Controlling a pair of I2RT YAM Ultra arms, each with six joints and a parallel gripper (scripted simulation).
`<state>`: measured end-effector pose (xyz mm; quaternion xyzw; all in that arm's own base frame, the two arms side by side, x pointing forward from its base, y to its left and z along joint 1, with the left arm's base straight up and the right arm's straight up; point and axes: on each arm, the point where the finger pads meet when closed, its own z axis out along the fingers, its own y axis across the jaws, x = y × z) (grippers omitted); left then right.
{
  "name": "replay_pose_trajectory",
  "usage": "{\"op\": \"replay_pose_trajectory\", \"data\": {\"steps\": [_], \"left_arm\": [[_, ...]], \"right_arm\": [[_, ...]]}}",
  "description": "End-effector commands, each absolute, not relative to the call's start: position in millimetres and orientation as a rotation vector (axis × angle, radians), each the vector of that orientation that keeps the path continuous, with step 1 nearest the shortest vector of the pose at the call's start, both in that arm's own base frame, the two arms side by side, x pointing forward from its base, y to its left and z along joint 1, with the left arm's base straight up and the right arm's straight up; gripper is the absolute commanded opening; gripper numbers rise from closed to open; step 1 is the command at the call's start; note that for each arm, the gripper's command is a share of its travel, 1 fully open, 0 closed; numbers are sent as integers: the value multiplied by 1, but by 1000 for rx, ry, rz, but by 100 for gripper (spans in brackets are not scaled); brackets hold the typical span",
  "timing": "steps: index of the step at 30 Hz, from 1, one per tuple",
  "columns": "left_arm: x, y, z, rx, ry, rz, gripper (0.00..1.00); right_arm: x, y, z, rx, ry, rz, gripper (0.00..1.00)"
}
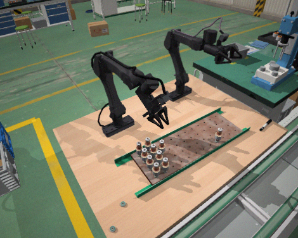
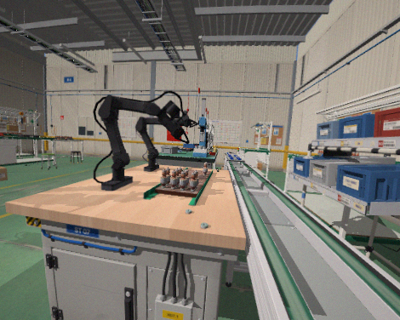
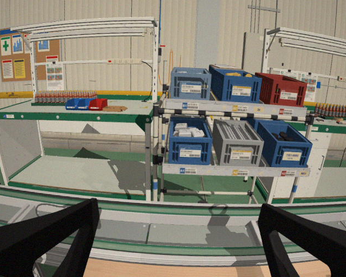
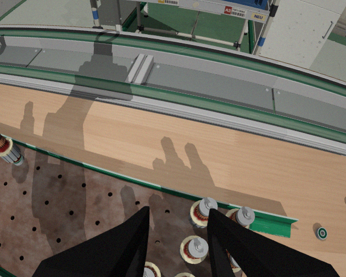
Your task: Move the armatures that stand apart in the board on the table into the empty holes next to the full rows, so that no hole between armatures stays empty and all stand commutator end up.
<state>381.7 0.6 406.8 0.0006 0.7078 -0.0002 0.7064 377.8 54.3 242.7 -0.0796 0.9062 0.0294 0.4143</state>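
Reaching up from its base and bending at the elbow, the right arm (image 1: 110, 88) (image 2: 114, 138) slopes its forearm toward the board (image 1: 193, 139) (image 4: 55, 205), the wrist turned so that the right pincer (image 1: 165, 125) (image 2: 186, 140) (image 4: 178, 216) points downward, raised above the surface (image 1: 244, 152) (image 2: 115, 208) (image 4: 167, 139). Its fingers stand partly spread with nothing between them. Farther along, the left arm (image 1: 177, 58) (image 2: 145, 135) rises likewise, its forearm extended and its left pincer (image 1: 236, 59) (image 2: 195, 124) (image 3: 179, 212) held high, fingers wide apart and bare between. Nine armatures stand commutator end up at one end of the board: two full rows of four, and a single one beginning the next row on the arms' side. The lone armature (image 1: 219, 135) (image 2: 205, 168) (image 4: 6, 148) stands well apart near the opposite end, close to the green rail (image 1: 193, 161) (image 4: 122, 177) on the conveyor side, commutator up, with empty holes between it and the group.
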Motion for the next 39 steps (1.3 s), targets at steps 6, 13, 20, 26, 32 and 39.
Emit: {"op": "replay_pose_trajectory", "data": {"steps": [6,13,20,26,32,39], "left_arm": [[379,7,411,-14,1568,21,100],[379,7,411,-14,1568,21,100],[379,7,411,-14,1568,21,100],[379,7,411,-14,1568,21,100],[379,7,411,-14,1568,21,100],[379,7,411,-14,1568,21,100]], "right_arm": [[397,37,301,-106,2002,53,37],[395,18,353,-39,1792,28,37],[390,8,386,-11,1657,15,37],[376,-5,420,26,1518,-7,37],[374,2,418,5,1545,12,37],[368,5,435,-3,1510,13,37]]}}
